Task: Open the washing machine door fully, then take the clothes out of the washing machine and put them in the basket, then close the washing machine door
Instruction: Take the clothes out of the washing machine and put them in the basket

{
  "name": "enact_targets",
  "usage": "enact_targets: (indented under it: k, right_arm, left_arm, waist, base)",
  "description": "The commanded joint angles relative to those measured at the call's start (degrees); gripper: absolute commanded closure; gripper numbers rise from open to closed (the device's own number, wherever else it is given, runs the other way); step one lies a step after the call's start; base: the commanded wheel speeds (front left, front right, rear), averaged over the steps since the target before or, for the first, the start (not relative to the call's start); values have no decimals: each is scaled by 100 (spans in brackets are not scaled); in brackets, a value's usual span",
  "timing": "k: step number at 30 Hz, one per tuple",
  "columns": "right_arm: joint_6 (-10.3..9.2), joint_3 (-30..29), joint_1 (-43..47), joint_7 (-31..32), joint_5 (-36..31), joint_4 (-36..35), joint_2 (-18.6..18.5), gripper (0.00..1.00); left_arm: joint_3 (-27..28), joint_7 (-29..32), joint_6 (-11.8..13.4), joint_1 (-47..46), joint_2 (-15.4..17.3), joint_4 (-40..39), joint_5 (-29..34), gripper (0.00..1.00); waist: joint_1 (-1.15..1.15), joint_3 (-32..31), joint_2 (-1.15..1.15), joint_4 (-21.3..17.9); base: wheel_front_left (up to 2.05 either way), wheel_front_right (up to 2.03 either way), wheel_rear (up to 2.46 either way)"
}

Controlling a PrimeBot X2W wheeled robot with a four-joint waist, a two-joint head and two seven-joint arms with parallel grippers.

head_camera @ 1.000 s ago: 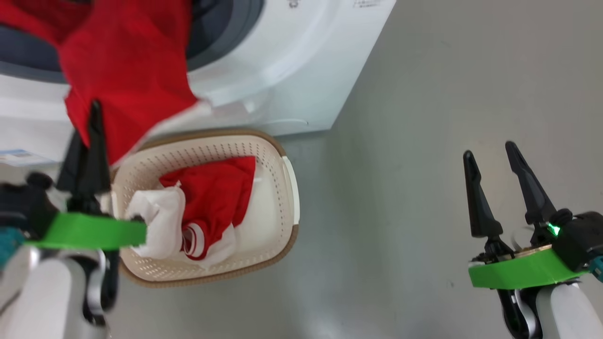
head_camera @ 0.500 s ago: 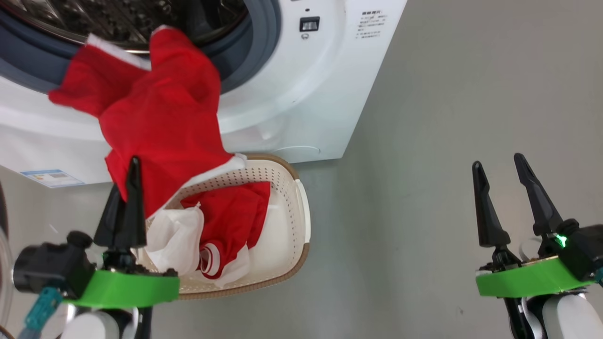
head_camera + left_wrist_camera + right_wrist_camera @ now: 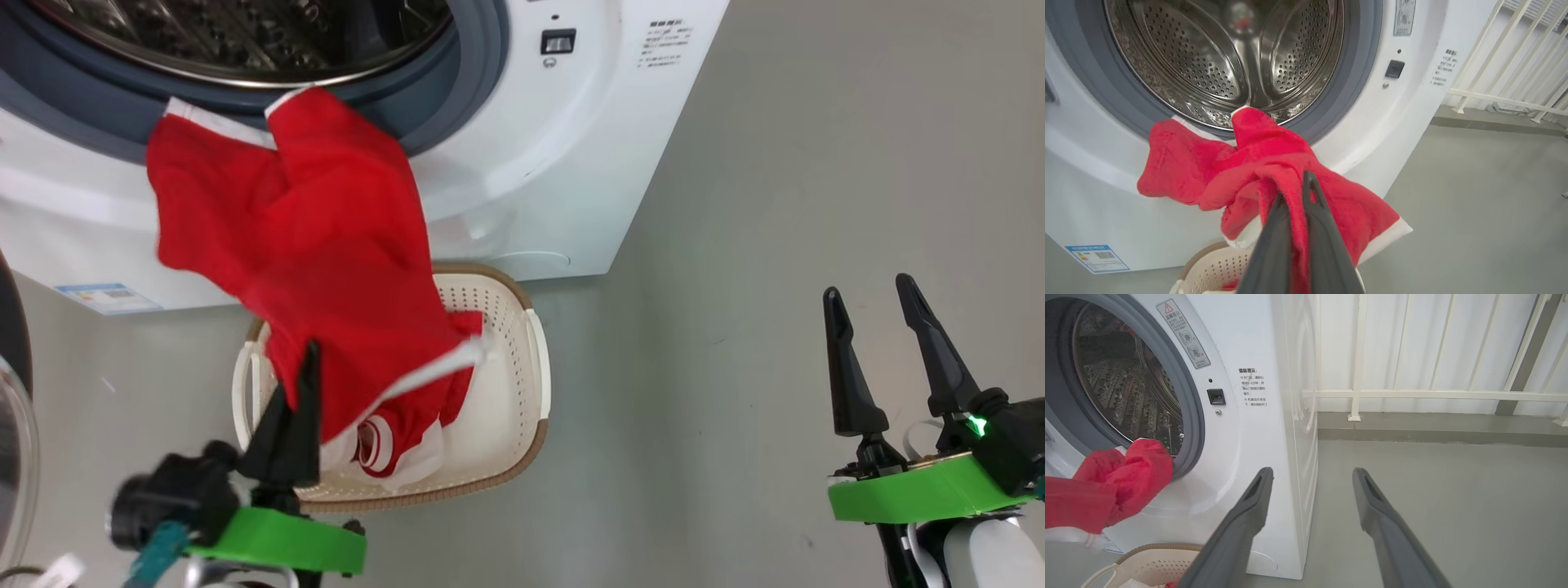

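Note:
My left gripper (image 3: 304, 359) is shut on a red garment with white trim (image 3: 310, 237), held above the cream basket (image 3: 513, 384). The cloth's far end still drapes over the washing machine's (image 3: 539, 188) grey rubber ring (image 3: 1339, 102), below the steel drum (image 3: 1224, 61). In the left wrist view the fingertips (image 3: 1309, 185) pinch the red fabric (image 3: 1265, 159). More red and white clothes (image 3: 392, 429) lie inside the basket. The open door's black rim and glass (image 3: 11, 408) show at the far left. My right gripper (image 3: 869, 298) stands open over bare floor, far right of the basket.
The grey floor (image 3: 775, 204) spreads to the right of the machine. A white railing (image 3: 1412, 394) runs along the wall behind it. A blue sticker (image 3: 102, 296) sits low on the machine's front. The basket (image 3: 1153, 563) stands tight against the machine's base.
The head camera has shifted. My left gripper has drawn the red garment further out of the drum and rightward over the basket. The right gripper has stayed open and nearly still.

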Motion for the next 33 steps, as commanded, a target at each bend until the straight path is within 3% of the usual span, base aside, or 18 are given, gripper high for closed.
enact_targets:
  k: [1,17,24,33]
  right_arm:
    - [35,124,-33,-37,-70,-163,-64,0]
    - [35,168,-227,-37,-56,-201,-64,0]
    - [35,220,-364,-37,-51,-234,-64,0]
    - [35,336,-536,-37,-17,-230,-64,0]
  left_arm:
    - [132,-47,-70,-238,32,186,-28,100]
    - [170,-275,-529,-1989,-342,3806,-257,100]
    - [268,-278,-621,-2533,-425,4754,-202,100]
    - [441,-134,-543,-3315,-486,6204,-435,100]
  waist:
    - [0,61,0,16]
    - [0,587,0,-58]
    - [0,917,0,-107]
    - [0,1429,0,-258]
  base:
    - [0,0,0]
    - [0,0,0]
    - [0,0,0]
    - [0,0,0]
